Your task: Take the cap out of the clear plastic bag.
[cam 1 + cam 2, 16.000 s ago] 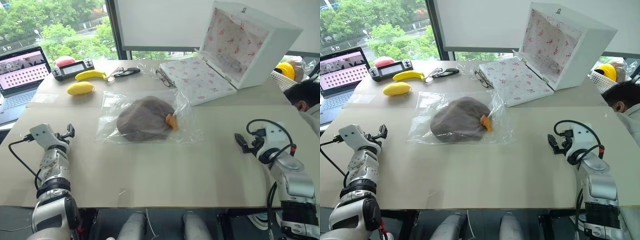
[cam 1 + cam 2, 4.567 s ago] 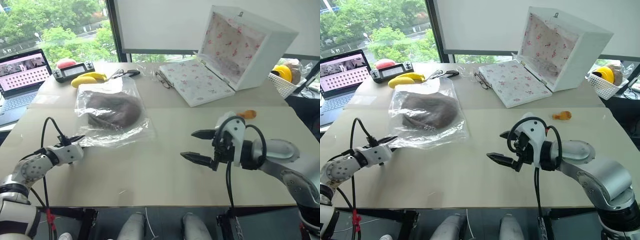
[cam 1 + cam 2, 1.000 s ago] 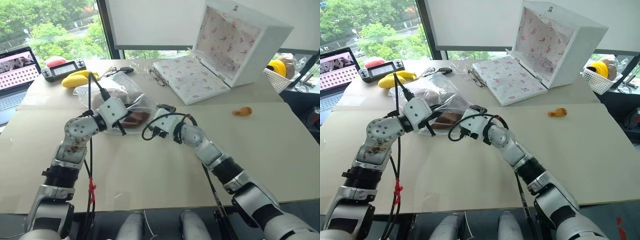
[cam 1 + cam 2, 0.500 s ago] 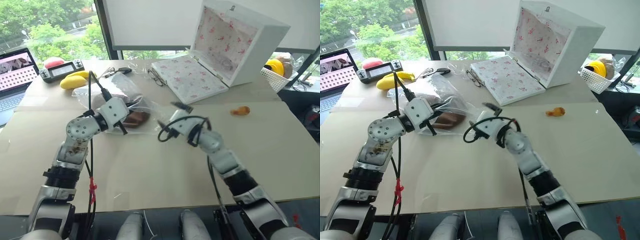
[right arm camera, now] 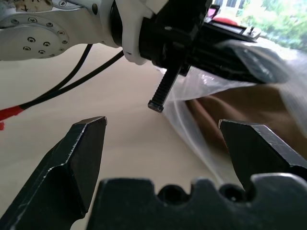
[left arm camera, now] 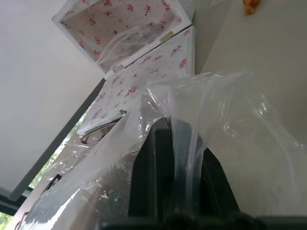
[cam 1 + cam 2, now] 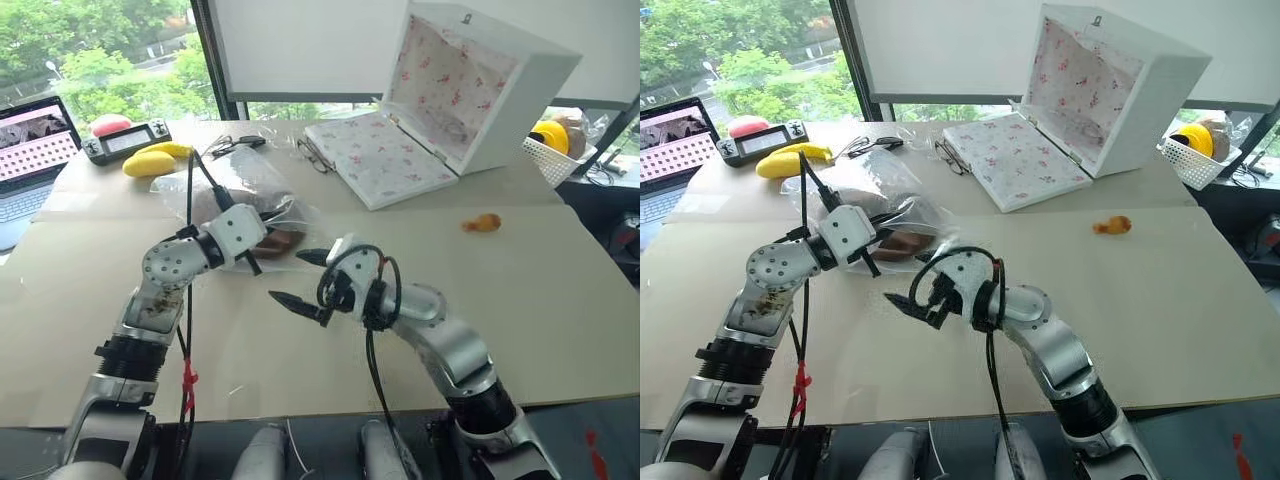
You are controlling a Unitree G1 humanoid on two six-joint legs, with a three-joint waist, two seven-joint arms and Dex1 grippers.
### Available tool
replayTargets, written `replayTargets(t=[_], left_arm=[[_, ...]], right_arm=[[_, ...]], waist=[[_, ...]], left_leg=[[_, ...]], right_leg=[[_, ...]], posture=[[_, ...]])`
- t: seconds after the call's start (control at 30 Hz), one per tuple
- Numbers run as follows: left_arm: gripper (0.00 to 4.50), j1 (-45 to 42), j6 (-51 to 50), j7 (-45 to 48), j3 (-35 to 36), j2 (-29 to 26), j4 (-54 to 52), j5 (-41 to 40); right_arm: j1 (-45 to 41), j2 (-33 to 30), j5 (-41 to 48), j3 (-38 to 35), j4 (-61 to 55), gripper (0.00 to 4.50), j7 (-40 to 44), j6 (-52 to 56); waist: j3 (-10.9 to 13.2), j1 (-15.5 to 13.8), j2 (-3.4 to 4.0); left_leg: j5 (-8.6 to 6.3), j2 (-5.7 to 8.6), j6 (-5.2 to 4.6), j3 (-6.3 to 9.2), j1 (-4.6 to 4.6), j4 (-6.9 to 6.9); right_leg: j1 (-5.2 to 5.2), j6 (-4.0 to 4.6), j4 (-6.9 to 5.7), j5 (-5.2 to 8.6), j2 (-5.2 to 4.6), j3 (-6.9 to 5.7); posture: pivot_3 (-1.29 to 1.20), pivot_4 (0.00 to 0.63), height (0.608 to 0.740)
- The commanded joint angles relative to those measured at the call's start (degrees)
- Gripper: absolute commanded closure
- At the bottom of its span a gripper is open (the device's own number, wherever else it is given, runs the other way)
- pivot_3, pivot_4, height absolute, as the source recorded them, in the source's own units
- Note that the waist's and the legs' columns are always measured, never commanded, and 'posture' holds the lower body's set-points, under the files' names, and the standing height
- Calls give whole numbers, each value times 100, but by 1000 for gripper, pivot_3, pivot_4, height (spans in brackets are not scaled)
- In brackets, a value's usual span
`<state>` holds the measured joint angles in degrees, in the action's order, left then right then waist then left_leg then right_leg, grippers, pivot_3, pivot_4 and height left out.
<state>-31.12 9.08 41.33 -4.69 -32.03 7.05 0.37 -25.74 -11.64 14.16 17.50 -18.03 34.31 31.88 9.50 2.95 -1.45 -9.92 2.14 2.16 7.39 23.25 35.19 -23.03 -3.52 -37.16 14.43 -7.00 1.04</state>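
Our left claw [image 7: 262, 237] pinches the clear plastic bag [image 7: 240, 195] on the desk [image 7: 560, 300]; the cap [image 7: 270, 241] lies inside. Our right claw [image 7: 300, 280] gapes empty nearby. We risk snagging plastic with the cap, dragging both together.

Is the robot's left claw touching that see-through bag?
Touching. In the left wrist view the left claw is shut on a fold of the clear plastic bag, the film wrapped over its fingers.

Bare table [image 7: 560, 300] across right and lower frame, left gripper [image 7: 268, 238] clamped on clear plastic bag [image 7: 255, 190] left of centre, right gripper [image 7: 298, 279] gaping just below, white box [image 7: 470, 90] blocking upper right, small orange scrap [image 7: 483, 222] mid-right
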Motion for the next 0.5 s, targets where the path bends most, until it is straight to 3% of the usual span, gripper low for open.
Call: replayTargets(t=[0.03,0.33,0.5], left_arm=[[4443,-131,164,-42,74,-57,-125,26],[4443,-105,174,-109,91,-41,-170,67],[4443,-87,206,-123,96,-66,-120,100]], right_arm=[[-211,293,242,-479,532,0,-214,-94],[-680,567,-208,-487,1793,0,-299,-874],[-1215,355,-1996,507,2744,0,-944,-2650]], waist=[[0,-18,0],[0,2,0],[0,34,1]], left_leg=[[0,-1,0,0,0,0],[0,-3,0,-2,1,-4],[1,-5,1,-2,-1,-3]], right_leg=[[0,0,0,0,2,0],[-6,8,-1,-5,4,1],[-7,8,-5,-5,6,1]], posture=[[0,150,740],[0,150,740],[0,150,740]])
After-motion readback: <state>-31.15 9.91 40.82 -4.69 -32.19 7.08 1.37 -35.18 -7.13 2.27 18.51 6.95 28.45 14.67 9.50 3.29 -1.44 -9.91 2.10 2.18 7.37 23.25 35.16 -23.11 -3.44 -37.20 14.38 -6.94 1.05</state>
